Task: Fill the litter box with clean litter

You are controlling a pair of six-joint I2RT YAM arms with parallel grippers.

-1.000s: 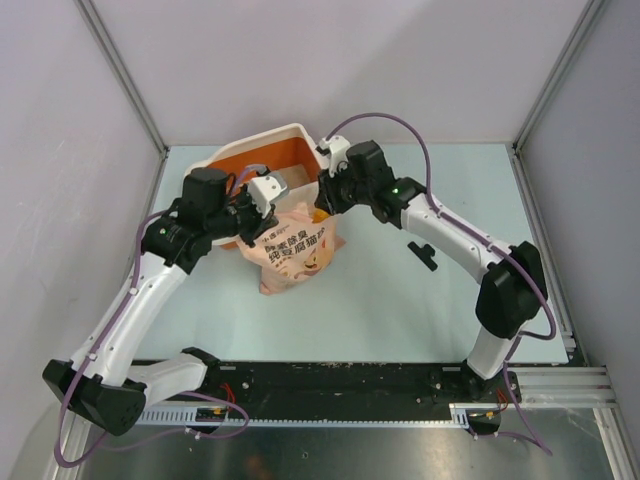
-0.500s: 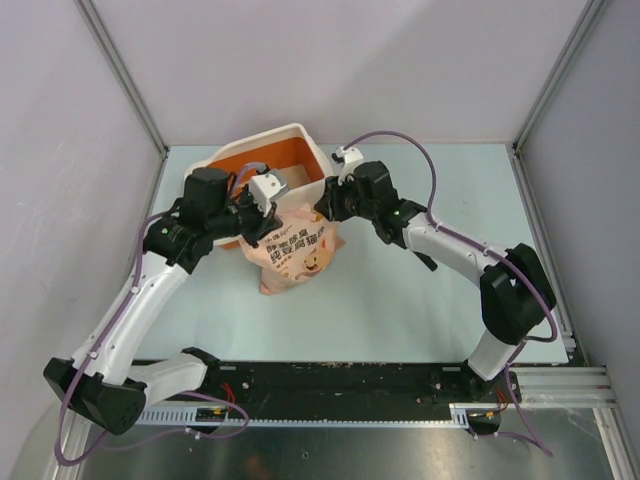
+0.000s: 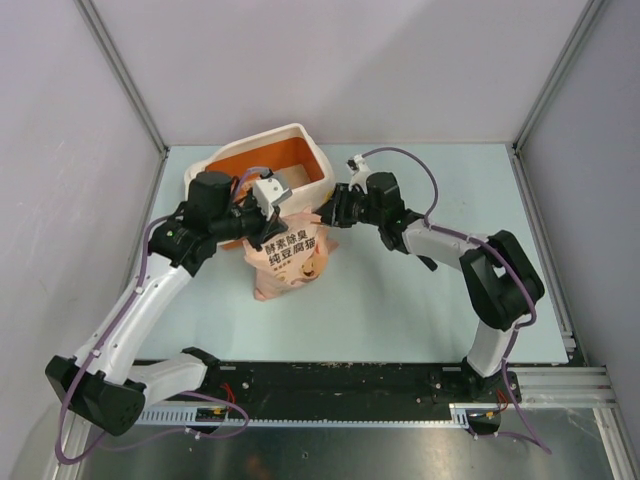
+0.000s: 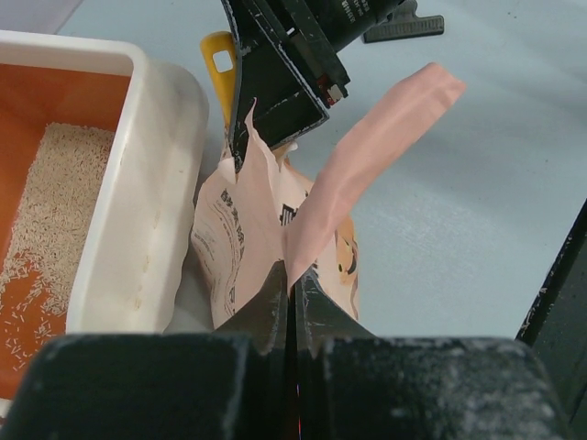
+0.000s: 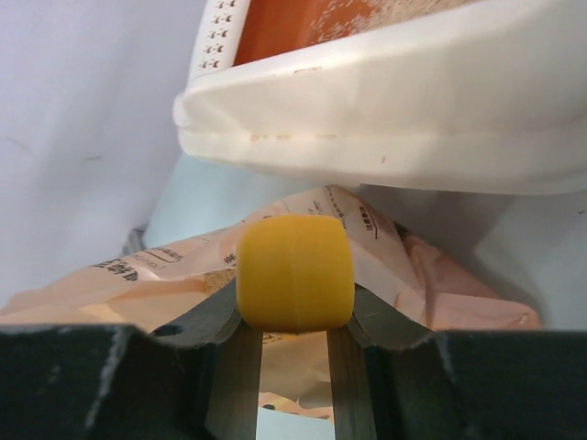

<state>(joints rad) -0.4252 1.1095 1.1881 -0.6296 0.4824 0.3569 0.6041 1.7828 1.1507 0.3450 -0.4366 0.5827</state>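
The litter box [image 3: 300,140], cream outside and orange inside, stands at the table's back left. A thin layer of clean litter [image 4: 55,211] lies on its floor. The pink-beige bag [image 3: 285,255] stands just in front of the box, its top torn open. My left gripper [image 3: 268,215] is shut on the bag's upper edge strip [image 4: 367,137], and its own view shows the jaws [image 4: 292,275] closed on it. My right gripper [image 3: 326,212] is shut on the yellow cutter's handle [image 5: 293,270] at the bag's right top corner, below the box rim [image 5: 413,101].
The cutter's handle end [image 4: 218,69] sticks up between box and bag. A small black part [image 4: 404,27] lies on the table right of the bag, under the right forearm. Grey walls and metal posts enclose the table on three sides.
My right wrist has dropped from the box rim and drawn nearer, holding the cutter at the bag's top. The bag has shifted slightly toward the near left. The left gripper keeps its hold.
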